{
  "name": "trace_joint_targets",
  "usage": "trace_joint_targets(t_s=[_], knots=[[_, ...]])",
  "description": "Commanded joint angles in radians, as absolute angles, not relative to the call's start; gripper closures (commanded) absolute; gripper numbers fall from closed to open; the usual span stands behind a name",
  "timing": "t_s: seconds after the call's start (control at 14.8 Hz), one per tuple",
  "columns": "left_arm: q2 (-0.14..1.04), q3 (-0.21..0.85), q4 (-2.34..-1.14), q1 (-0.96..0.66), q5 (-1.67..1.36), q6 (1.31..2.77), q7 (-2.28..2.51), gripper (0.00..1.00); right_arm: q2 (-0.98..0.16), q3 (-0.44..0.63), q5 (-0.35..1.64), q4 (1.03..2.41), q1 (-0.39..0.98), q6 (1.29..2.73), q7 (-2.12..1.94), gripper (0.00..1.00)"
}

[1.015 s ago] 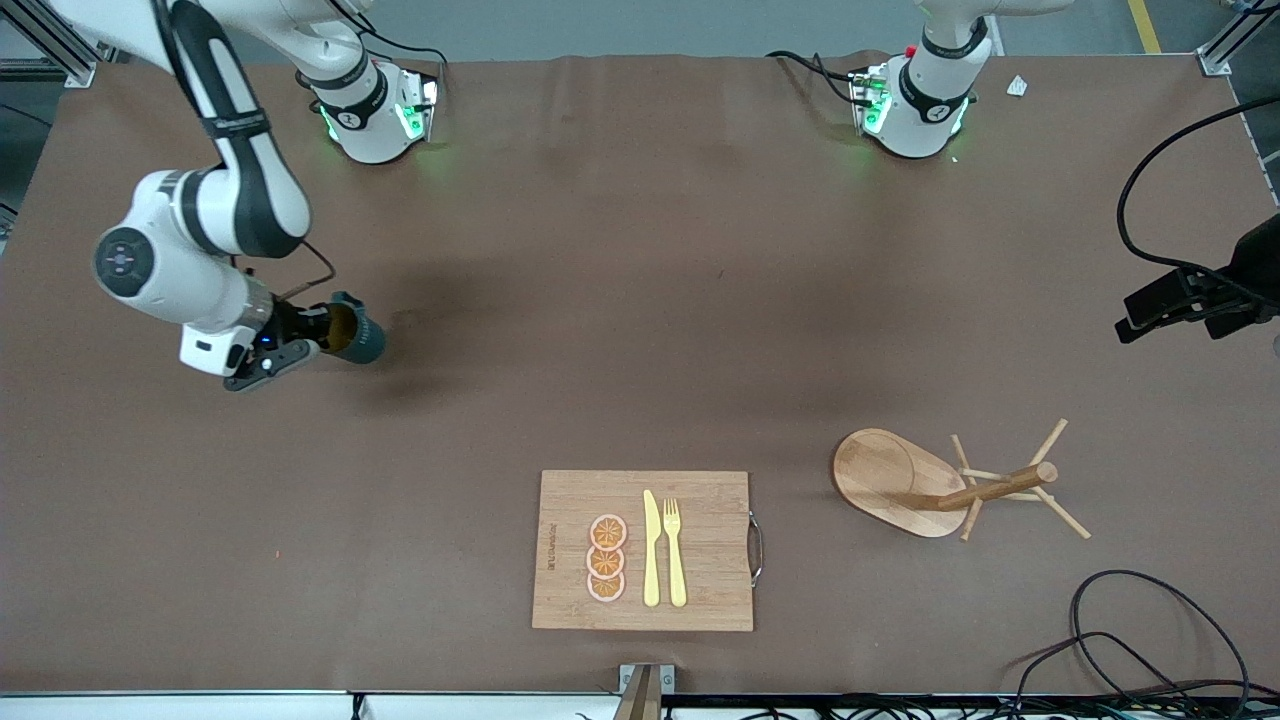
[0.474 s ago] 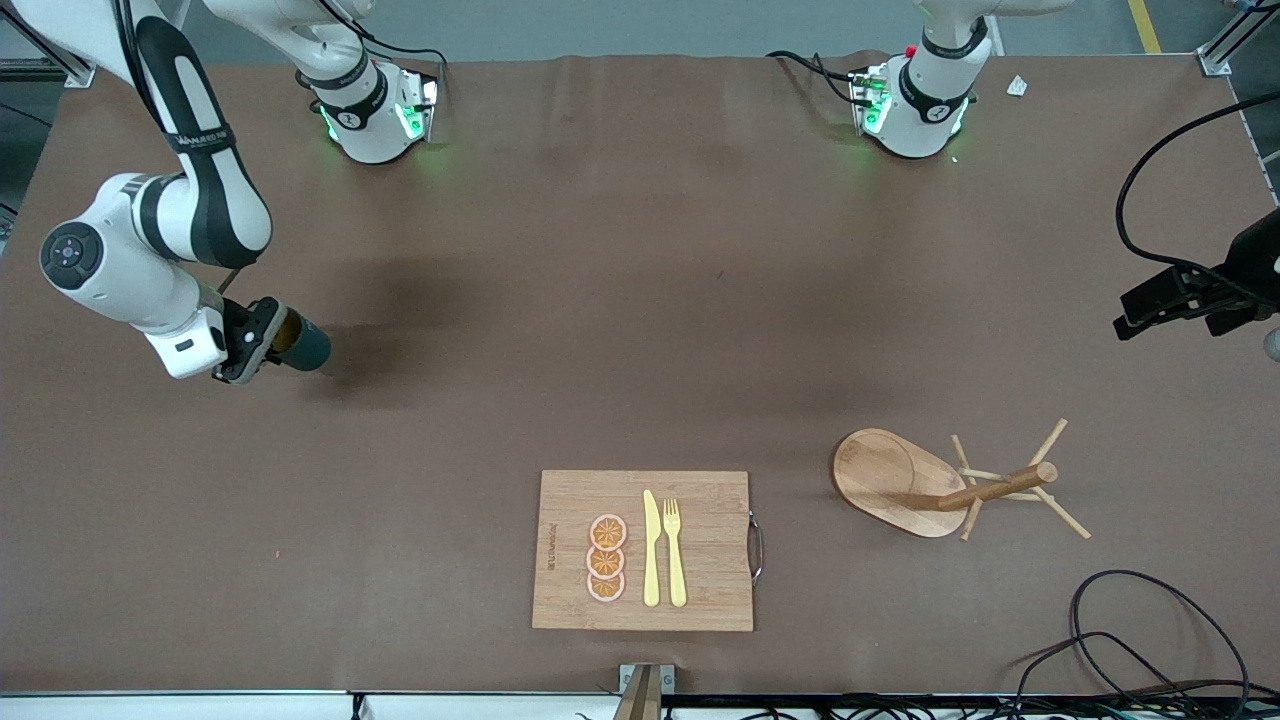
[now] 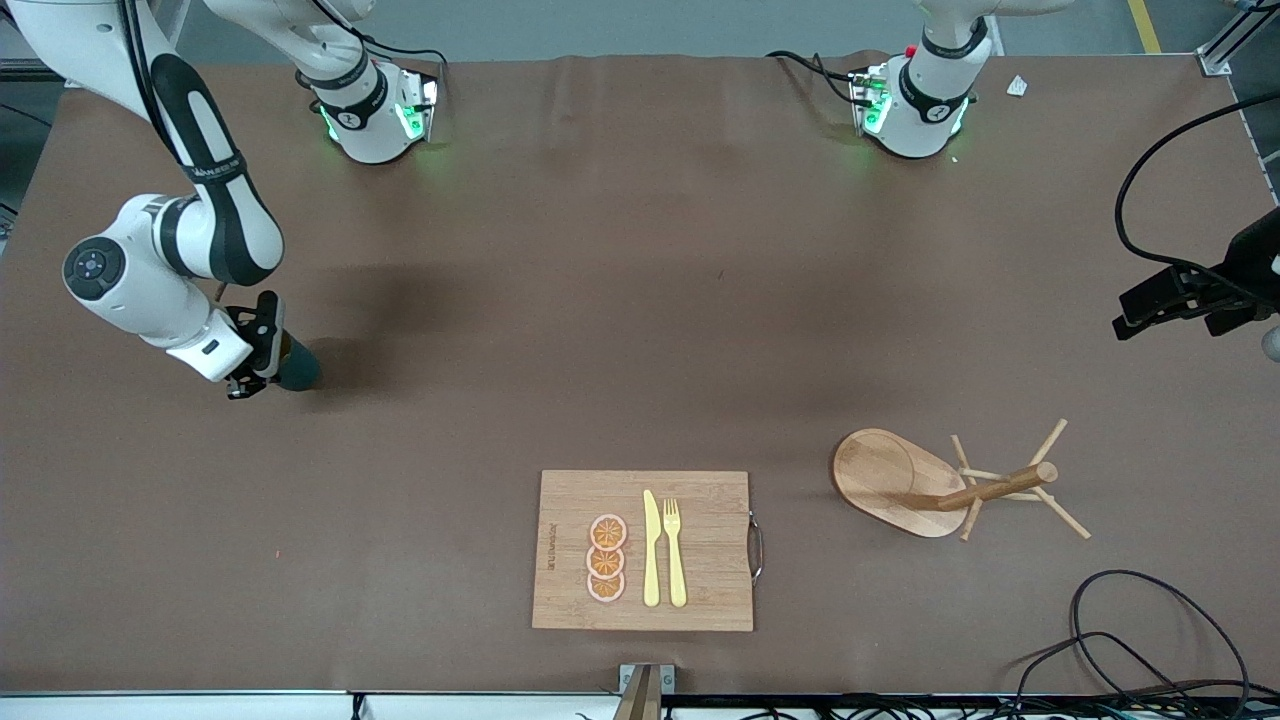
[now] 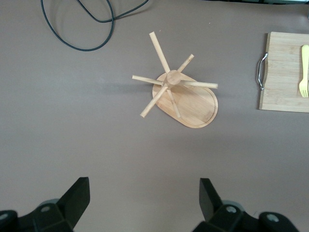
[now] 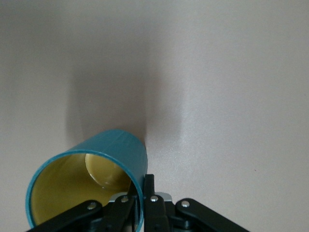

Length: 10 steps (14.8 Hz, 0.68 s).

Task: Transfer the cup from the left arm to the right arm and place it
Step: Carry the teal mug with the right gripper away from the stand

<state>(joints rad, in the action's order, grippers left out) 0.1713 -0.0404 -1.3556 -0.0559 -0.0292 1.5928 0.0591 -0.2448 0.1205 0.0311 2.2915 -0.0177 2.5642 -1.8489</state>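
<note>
A: Nearest the front camera: a cutting board (image 3: 642,550) with fruit slices, a knife and a fork, well apart from both claws. Beside it, toward the left arm's end, the wooden peg rack (image 3: 950,487).

B: The left claw?

A: The front view shows it too, at the right edge. The left claw (image 4: 144,203) is released, fingers spread wide with nothing between them, high over the surface (image 3: 640,330) with the rack below. That arm waits.

B: And the cup?

A: In the right claw (image 3: 262,352), low at the right arm's end. The right claw is clenched on the cup (image 5: 89,181), one finger inside the rim and one outside, pinching the wall. The cup (image 3: 292,368) sits at the claw's tip, mouth tilted toward the wrist camera. Whether its base touches the surface, I cannot tell.

B: The step, then?

A: Placing, I judge. Level the cup first, lower until the base seats flat, then open and lift straight off, so the inner finger doesn't drag the rim and tip it.
</note>
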Motion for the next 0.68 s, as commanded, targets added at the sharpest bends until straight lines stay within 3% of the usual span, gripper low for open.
trace_joint_targets(t_s=[0.0, 0.61], knots=[[0.167, -0.037, -1.342, -0.063, -0.006, 1.577, 0.049, 0.0, -0.23, 0.098, 0.02, 2.31, -0.049, 2.582, -1.914, 1.0], [0.166, -0.037, -1.342, -0.061, -0.005, 1.577, 0.052, 0.0, -0.232, 0.094, 0.034, 2.335, -0.021, 2.622, -1.914, 0.98]])
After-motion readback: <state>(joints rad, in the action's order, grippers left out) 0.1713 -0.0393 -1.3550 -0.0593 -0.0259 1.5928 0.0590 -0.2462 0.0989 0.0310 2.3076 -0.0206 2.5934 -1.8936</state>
